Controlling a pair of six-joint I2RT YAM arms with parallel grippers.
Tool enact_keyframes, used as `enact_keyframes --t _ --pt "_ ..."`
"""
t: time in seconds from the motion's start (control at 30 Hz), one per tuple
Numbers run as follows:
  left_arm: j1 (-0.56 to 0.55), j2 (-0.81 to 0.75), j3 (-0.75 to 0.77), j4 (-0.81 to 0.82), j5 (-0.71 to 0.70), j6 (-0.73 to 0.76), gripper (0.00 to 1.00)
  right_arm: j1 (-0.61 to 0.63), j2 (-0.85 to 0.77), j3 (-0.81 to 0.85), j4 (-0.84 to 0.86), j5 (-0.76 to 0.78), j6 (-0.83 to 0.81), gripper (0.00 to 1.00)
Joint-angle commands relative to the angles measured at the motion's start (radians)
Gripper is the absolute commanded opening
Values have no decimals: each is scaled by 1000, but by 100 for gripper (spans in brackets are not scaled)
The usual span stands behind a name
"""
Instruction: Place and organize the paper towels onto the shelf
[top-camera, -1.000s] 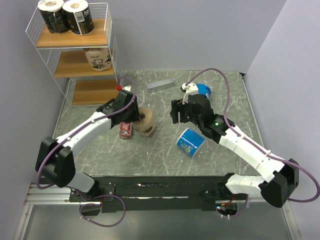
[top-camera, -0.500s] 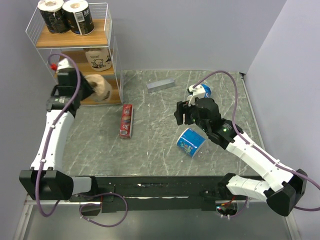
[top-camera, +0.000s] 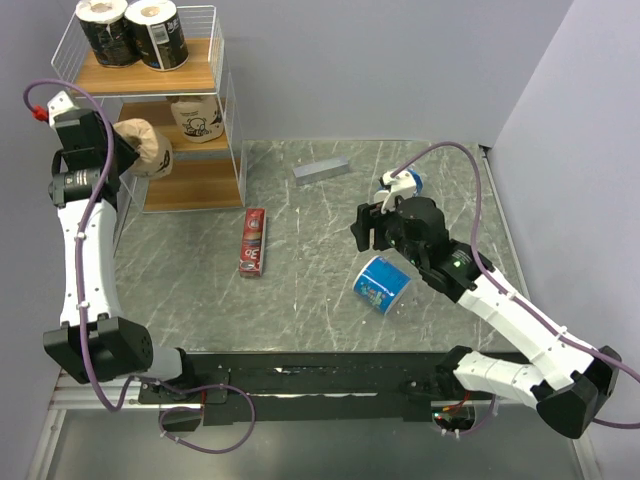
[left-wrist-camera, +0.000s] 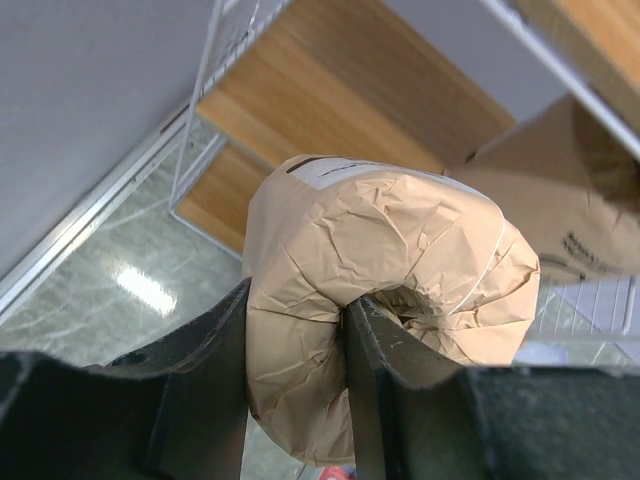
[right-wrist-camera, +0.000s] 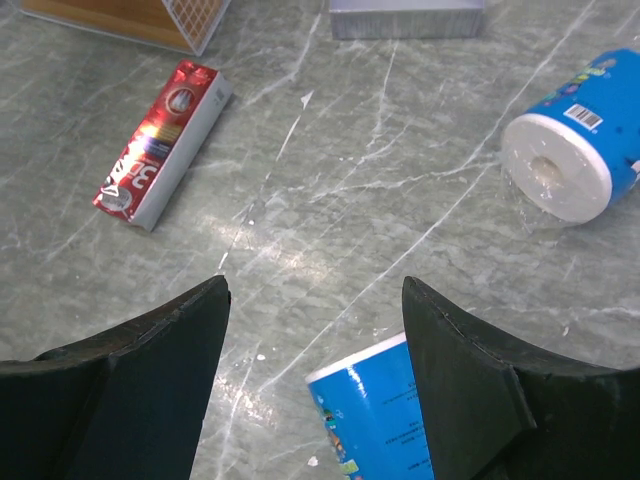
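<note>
Reaching up beside the tall white wire-frame shelf (top-camera: 215, 45), the left end effector (left-wrist-camera: 297, 302) is clamped on a crumpled tan paper roll (left-wrist-camera: 380, 260), held just beside the shelf; the right end effector (right-wrist-camera: 315, 290) is spread.

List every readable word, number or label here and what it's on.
"3D", probably, on the flat red box; rest blurred.
Barcode on the blue-and-white wrapped roll: digits too small.
Print on the shelved tan wrapped roll: too small.
Label on the held tan wrapped roll: blurred.
</note>
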Motion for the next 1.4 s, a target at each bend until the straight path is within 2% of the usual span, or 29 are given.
enact_keyframes --t 0.0,0.57,0.83,1.07,1.37 --pt "30 53 92 53 39 -30 41 -5 -39 9 19 15 -22 77" --pt "50 166 189 149 97 -54 41 -5 -64 28 29 -8 -30 77" --pt "51 220 230 166 79 -62 40 -5 -33 63 24 0 -39 77" --pt "53 255 256 206 120 -111 41 -3 -5 81 27 -5 -37 77" --pt "53 313 359 206 143 -139 40 -4 33 117 33 -11 -43 77"
